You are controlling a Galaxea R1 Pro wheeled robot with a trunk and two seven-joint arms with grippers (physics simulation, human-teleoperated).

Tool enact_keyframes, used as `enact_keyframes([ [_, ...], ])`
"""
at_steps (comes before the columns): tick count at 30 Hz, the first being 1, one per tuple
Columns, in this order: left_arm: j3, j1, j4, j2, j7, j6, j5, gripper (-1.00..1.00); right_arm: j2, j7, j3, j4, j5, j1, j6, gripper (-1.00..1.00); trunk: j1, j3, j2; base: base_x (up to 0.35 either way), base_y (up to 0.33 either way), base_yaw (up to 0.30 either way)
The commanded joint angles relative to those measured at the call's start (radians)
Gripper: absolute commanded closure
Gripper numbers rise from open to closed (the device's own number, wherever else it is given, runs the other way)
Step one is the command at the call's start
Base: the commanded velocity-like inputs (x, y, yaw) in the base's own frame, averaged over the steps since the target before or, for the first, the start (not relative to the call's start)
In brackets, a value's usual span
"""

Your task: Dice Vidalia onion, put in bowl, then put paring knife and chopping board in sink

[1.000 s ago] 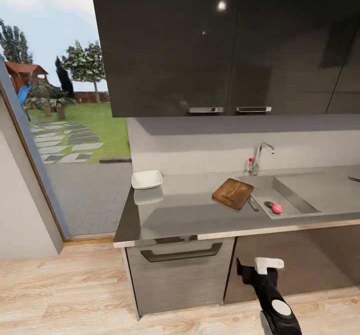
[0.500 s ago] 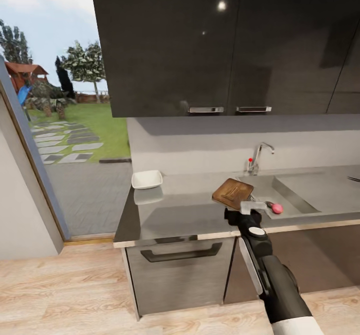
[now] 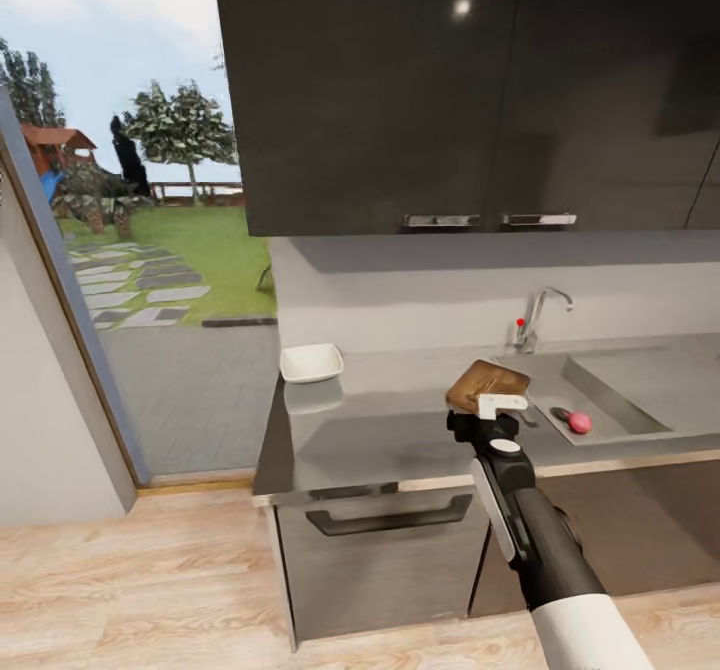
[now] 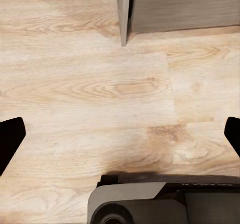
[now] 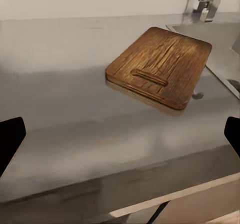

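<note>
The dark-brown chopping board [image 3: 487, 384] [image 5: 160, 66] lies on the grey countertop [image 3: 380, 430], left of the sink [image 3: 640, 375]. In the basin sits the pink Vidalia onion [image 3: 579, 423], with the dark paring knife [image 3: 561, 414] right beside it. A white bowl [image 3: 311, 362] stands at the countertop's far left end. My right gripper [image 3: 497, 405] [image 5: 120, 139] hovers open over the counter's front edge, just short of the board, nothing between its fingers. My left gripper [image 4: 120, 139] hangs open over the wooden floor.
A chrome tap [image 3: 535, 318] with a red dot stands behind the sink. Dark wall cabinets [image 3: 450, 90] hang above the counter. A drawer front with a handle [image 3: 390, 520] sits below it. A glass door [image 3: 120, 280] to the garden is on the left.
My right arm has risen from below the counter to its front edge, in front of the board. The whole picture has shifted right, so the camera has moved.
</note>
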Motion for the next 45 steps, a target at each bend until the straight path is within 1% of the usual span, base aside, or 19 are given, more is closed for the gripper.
enact_keyframes([
  [1,0.001,0.000,0.001,0.000,0.000,-0.003,0.001,-1.00,0.000,-0.014,-0.001,0.009,0.000,-0.001,-0.003,-1.00,0.000,0.000,-0.001,0.046,0.286,0.000],
  [2,0.000,0.000,0.001,0.000,0.000,-0.003,0.001,-1.00,0.000,-0.024,-0.009,0.015,-0.001,-0.001,-0.011,-1.00,0.000,0.000,-0.001,0.029,0.294,0.000],
  [5,0.001,0.000,0.001,0.000,0.000,-0.003,0.001,-1.00,0.003,-0.048,-0.072,0.024,-0.006,-0.001,-0.032,-1.00,0.000,0.000,-0.001,0.010,0.304,0.000],
  [7,0.001,-0.001,0.001,0.000,0.000,-0.003,0.001,-1.00,0.004,-0.051,-0.088,0.025,-0.007,-0.001,-0.035,-1.00,0.000,0.000,-0.001,0.004,0.308,0.000],
  [10,0.001,-0.001,0.001,0.000,0.000,-0.003,0.001,-1.00,0.005,-0.053,-0.098,0.025,-0.008,-0.001,-0.037,-1.00,0.000,0.000,-0.001,0.002,0.309,0.000],
  [18,-0.001,-0.001,0.001,0.000,0.000,-0.003,0.001,-1.00,0.005,-0.055,-0.107,0.027,-0.007,-0.001,-0.038,-1.00,0.000,0.006,-0.001,0.020,0.309,-0.140],
  [25,-0.001,0.000,0.002,0.000,-0.002,-0.004,0.001,-1.00,0.003,-0.054,-0.111,0.028,-0.006,-0.001,-0.038,-1.00,0.000,0.013,-0.001,0.198,0.262,-0.206],
  [26,-0.001,0.000,0.002,0.000,-0.002,-0.004,0.001,-1.00,0.002,-0.054,-0.128,0.028,-0.006,-0.001,-0.038,-1.00,0.000,0.014,-0.001,0.250,0.212,-0.209],
  [27,-0.001,0.000,0.002,0.000,-0.002,-0.004,0.001,-1.00,0.002,-0.054,-0.134,0.029,-0.006,-0.001,-0.038,-1.00,0.000,0.015,-0.001,0.254,0.206,-0.209],
  [31,-0.001,0.000,0.003,0.000,-0.003,-0.003,0.001,-1.00,0.002,-0.054,-0.144,0.029,-0.006,-0.001,-0.038,-1.00,0.000,0.019,-0.001,0.260,0.194,-0.210],
  [36,-0.001,0.000,0.003,0.000,-0.003,-0.004,0.001,-1.00,0.002,-0.054,-0.147,0.032,-0.006,-0.001,-0.039,-1.00,0.000,0.025,-0.001,0.273,0.133,-0.210],
  [45,-0.002,-0.001,0.003,0.000,-0.003,-0.004,0.001,-1.00,0.002,-0.054,-0.149,0.054,-0.006,-0.001,-0.039,-1.00,0.000,0.034,-0.001,0.281,0.016,-0.210],
])
